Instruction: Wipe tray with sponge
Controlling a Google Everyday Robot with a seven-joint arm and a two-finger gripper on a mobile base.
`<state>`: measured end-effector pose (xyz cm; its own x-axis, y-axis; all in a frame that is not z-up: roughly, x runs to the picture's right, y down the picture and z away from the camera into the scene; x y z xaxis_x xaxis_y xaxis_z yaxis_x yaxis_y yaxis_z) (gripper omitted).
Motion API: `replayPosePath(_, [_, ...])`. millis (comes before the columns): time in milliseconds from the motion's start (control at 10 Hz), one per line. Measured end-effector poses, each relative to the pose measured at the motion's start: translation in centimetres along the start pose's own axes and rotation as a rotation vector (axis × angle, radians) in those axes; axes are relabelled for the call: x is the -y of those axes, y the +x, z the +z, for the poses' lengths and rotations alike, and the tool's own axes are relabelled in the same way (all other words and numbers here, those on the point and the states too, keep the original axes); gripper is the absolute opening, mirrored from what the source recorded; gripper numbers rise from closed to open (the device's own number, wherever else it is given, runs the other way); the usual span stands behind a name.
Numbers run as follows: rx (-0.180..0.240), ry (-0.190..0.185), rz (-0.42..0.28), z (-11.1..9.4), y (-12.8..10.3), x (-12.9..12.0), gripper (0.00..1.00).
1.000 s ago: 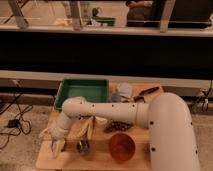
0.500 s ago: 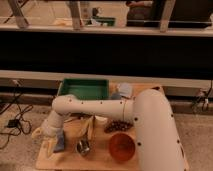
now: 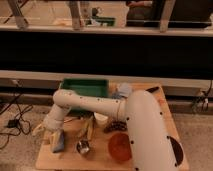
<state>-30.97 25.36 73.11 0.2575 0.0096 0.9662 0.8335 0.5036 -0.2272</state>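
Looks like the pick-up step to me: the gripper (image 3: 51, 134) hangs with jaws spread right over the sponge (image 3: 58, 144) at the table's (image 3: 100, 160) front-left corner (the tray (image 3: 83, 89) sits by the back edge, not wiped yet), so next it has to clamp onto that sponge.

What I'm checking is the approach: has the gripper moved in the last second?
Yes. The gripper has shifted left: from below the left part of the tray to just past its left edge, by the sponge.
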Motion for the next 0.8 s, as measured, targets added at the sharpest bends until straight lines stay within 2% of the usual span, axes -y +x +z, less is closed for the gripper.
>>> replayPosePath(300, [0.010, -0.019, -0.017, -1.0, 1.2, -1.1, 0.80])
replayPosePath(500, [0.003, -0.032, -0.016, -0.7, 1.8, -1.6, 0.80])
replayPosePath(600, [-0.008, -0.032, -0.002, -0.5, 1.9, -1.8, 0.80])
replayPosePath(700, [-0.040, -0.023, 0.050, 0.1, 2.3, -2.0, 0.80])
replayPosePath(800, [-0.049, -0.022, 0.061, 0.1, 2.4, -2.0, 0.80])
